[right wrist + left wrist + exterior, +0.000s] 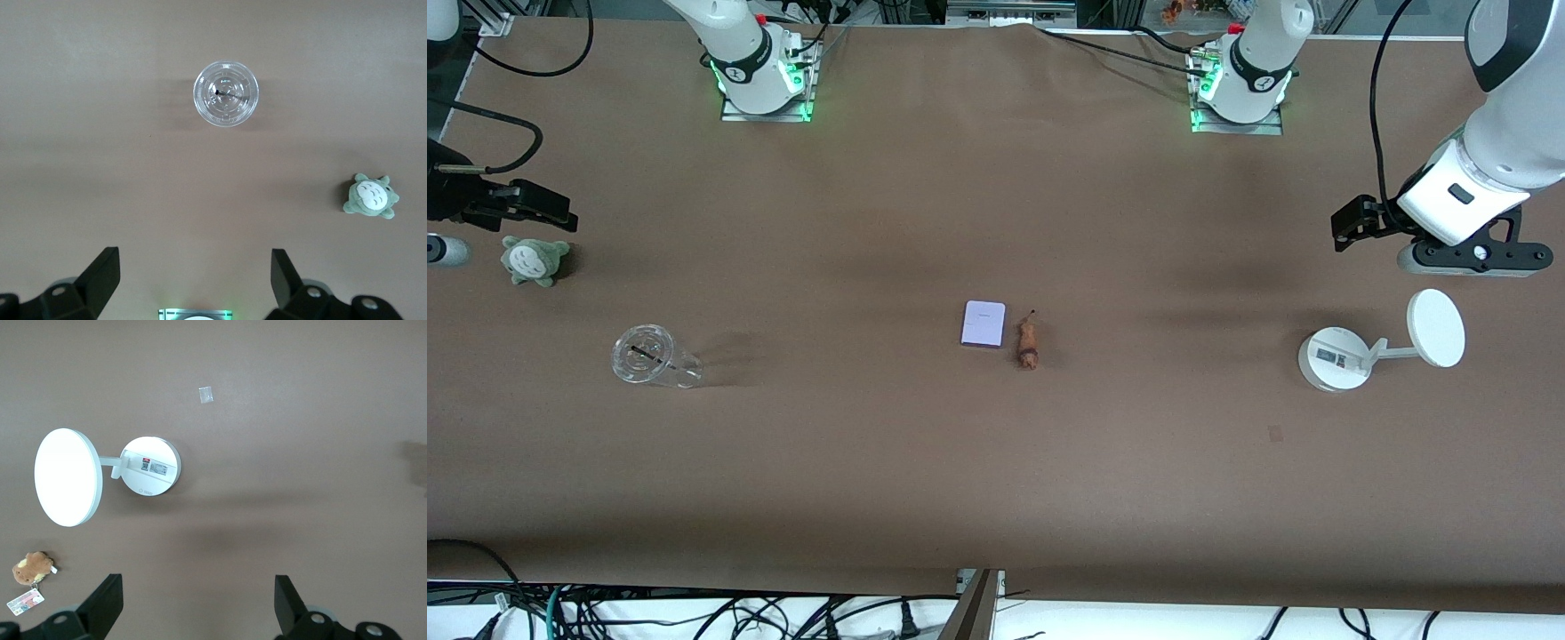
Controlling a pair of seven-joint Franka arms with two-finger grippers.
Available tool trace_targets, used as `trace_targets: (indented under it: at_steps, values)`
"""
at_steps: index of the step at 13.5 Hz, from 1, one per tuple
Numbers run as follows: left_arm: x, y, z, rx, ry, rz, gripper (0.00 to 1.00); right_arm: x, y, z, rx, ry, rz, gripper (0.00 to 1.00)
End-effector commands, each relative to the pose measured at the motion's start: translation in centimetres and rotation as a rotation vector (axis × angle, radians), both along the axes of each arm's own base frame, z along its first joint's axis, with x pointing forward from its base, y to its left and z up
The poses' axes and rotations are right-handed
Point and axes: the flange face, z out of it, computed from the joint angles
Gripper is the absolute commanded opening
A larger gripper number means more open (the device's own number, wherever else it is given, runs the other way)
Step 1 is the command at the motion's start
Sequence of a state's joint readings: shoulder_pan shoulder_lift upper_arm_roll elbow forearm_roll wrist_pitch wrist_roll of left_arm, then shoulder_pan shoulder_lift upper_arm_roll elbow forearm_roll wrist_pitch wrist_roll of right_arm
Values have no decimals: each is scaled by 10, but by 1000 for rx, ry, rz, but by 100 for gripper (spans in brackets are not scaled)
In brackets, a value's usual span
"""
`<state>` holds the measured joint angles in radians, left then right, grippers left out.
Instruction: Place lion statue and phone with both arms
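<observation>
Hanging above the table (996, 498) at the left arm's end, the left tool (199, 607) is seen with its fingers (107, 600) spread wide and nothing between them. Below it, a white round-based stand (1334, 358) with a disc (68, 477) is found, and a small brown plush (31, 567) with a tag lies near the stand in the left wrist view. The right tool (193, 283) is held above the right arm's end of the table, likewise fully open and empty. Beneath it, a clear cup (649, 357) is seen standing upright, and a grey-green plush (534, 260) sits farther from the front camera than the cup. Well apart from the stand, at the middle of the table, the phone (983, 324) is laid flat. The lion statue (1028, 343) is placed just beside the phone, between it and the stand, with its darker mane end turned toward the front camera. Neither item is touched by a tool.
</observation>
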<state>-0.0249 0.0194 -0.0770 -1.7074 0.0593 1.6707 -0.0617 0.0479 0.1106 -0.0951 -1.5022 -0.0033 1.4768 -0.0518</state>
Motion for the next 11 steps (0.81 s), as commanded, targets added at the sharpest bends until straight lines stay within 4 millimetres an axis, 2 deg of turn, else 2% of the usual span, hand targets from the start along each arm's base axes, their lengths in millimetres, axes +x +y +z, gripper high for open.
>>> trace_targets:
  at_steps: [1, 7, 11]
  values:
    - [1, 1, 3, -32, -24, -18, 100, -1, -3, 5, -10, -4, -4, 100]
    - [2, 3, 4, -20, -30, -6, 100, -1, -3, 6, -10, -5, -4, 100]
    - [3, -12, -16, -27, 29, -23, 100, -1, -3, 6, -10, -5, -4, 100]
